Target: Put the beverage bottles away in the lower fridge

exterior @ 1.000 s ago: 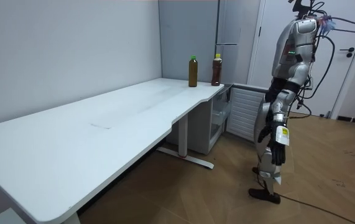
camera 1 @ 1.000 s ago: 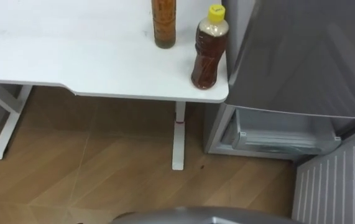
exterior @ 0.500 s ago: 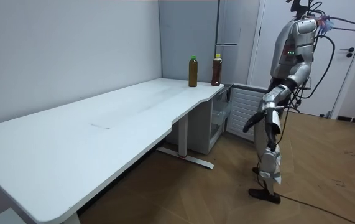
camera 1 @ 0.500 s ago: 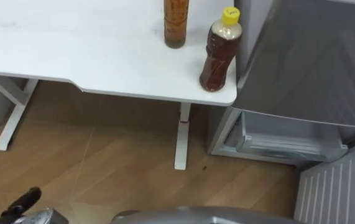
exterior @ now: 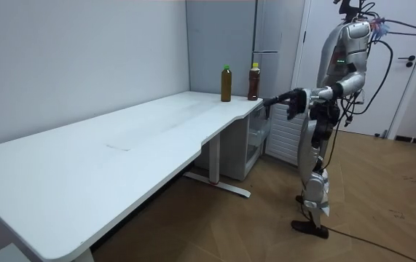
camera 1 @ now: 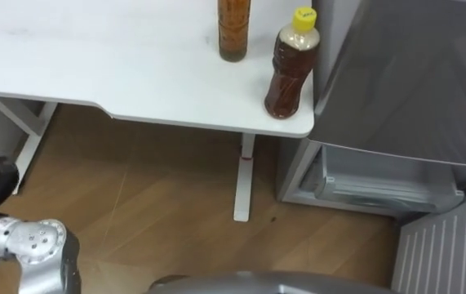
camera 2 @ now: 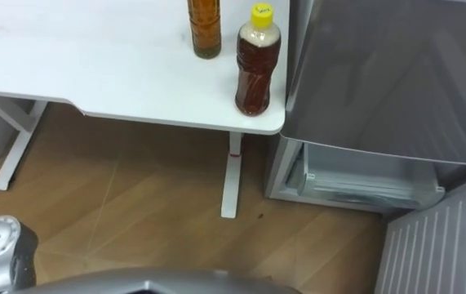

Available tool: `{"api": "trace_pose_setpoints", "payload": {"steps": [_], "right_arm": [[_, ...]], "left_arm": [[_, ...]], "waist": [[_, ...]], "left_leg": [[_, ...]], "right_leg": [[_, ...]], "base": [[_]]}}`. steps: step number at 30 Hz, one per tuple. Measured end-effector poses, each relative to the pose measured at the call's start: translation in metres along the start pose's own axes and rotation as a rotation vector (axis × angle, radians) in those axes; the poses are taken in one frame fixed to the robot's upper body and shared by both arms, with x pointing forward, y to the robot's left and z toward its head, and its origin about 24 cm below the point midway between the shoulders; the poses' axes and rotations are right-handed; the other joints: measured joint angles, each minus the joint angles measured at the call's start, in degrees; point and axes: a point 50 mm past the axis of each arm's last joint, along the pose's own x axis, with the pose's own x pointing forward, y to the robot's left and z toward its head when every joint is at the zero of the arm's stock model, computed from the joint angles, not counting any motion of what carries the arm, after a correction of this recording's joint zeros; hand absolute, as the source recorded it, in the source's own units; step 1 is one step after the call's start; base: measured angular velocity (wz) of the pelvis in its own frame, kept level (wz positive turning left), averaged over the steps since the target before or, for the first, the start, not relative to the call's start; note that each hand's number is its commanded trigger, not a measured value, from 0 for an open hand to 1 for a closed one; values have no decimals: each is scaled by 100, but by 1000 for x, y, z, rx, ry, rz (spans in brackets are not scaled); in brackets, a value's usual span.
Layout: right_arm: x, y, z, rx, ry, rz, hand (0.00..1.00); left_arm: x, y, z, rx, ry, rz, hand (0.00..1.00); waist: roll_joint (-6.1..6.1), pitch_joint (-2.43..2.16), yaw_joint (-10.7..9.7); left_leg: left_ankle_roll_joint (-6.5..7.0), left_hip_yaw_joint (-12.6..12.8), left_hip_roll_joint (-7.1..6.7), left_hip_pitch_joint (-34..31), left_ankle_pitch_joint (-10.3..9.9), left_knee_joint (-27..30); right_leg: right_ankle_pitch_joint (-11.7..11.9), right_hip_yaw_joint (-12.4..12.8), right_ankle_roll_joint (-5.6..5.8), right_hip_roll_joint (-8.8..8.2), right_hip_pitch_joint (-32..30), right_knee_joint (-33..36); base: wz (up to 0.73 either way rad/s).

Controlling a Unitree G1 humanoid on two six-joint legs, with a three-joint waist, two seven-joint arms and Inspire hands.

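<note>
The two tall bottles stand at the worktop (camera 1: 94, 65) corner beside the fridge (camera 1: 404, 73) — its lower door (camera 1: 449, 245) open for them. The left robot hand (exterior: 286, 97) reaches toward them, holding neither — how far open, I cannot tell.

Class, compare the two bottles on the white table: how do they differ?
The yellow-capped bottle has a waisted body; the green-capped bottle is straight-sided. The yellow-capped bottle's drink looks darker brown, the green-capped bottle's more amber. The yellow-capped bottle stands nearer the table's corner by the fridge than the green-capped bottle. Both stand upright, capped.
</note>
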Motion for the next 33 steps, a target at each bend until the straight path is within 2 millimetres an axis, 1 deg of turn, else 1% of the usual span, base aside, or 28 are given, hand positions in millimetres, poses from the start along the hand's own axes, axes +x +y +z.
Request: {"api": "trace_pose_setpoints", "payload": {"steps": [2,6,8,11,14,16,19,21,22,23,26,28,29,33], "right_arm": [[0,0,0,-10,-1,4,0],[0,1,0,-12,-6,16,0],[0,1,1,-15,-6,27,0],[0,2,1,-13,-7,37,0],[0,0,1,-11,-12,57,0],[0,0,1,-12,-19,63,0],[0,-1,3,-13,-24,63,0],[1,-1,5,-14,-24,66,0],[1,-1,8,-15,-25,73,0],[1,-1,9,-22,-24,77,0],[1,0,12,-27,-23,84,0],[1,0,13,-38,-25,84,0],[1,0,13,-41,-25,84,0],[1,-1,15,-43,-31,79,0]], "left_arm": [[-1,-6,15,-18,-83,-39,0],[-8,-16,26,-49,-126,-127,0],[-13,-23,42,-107,-166,-192,0],[-16,-27,60,-133,-254,-259,0],[-20,-31,79,-165,-340,-348,0],[-23,-34,84,-176,-360,-396,0],[-31,-39,92,-206,-384,-474,0],[-36,-45,96,-222,-395,-526,0],[-39,-48,97,-227,-400,-559,0],[-42,-51,98,-230,-401,-594,0],[-50,-57,99,-231,-405,-681,0],[-53,-60,99,-227,-407,-725,0],[-56,-62,99,-230,-405,-761,0],[-68,-69,99,-226,-404,-880,0]], "waist": [[-21,3,-31],[-26,8,-79],[-51,24,-108],[-57,28,-134],[-52,30,-250],[-42,34,-263],[-51,57,-280],[-83,76,-289],[-104,97,-294],[-117,101,-303],[-149,102,-373],[-146,100,-393],[-145,100,-428],[-143,98,-458]], "left_leg": [[1,4,-2,9,0,1],[1,6,-2,29,0,1],[0,-1,1,75,0,0],[1,-1,-1,99,0,1],[0,4,-3,97,1,4],[0,4,-4,106,1,4],[0,5,-7,75,1,6],[0,7,-7,65,1,0],[0,7,-7,59,1,-3],[0,7,-7,47,1,-3],[0,12,-6,47,1,-6],[0,12,-6,46,1,-11],[0,8,-6,51,1,-17],[0,20,-2,74,1,-25]], "right_leg": [[0,3,0,-3,3,1],[0,24,0,-1,15,-2],[0,25,0,1,62,-12],[-1,32,1,1,99,-27],[0,55,1,12,139,-85],[0,121,0,20,154,-98],[-1,136,1,23,129,-101],[-1,139,1,24,109,-100],[-1,137,0,24,101,-101],[-1,132,1,24,89,-102],[0,126,1,25,87,-104],[0,129,1,26,84,-103],[0,144,1,26,85,-104],[1,182,1,29,95,-99]], "base": [[0],[-1],[0],[0],[4],[0],[0],[0],[0],[0],[0],[0],[0],[-2]]}}
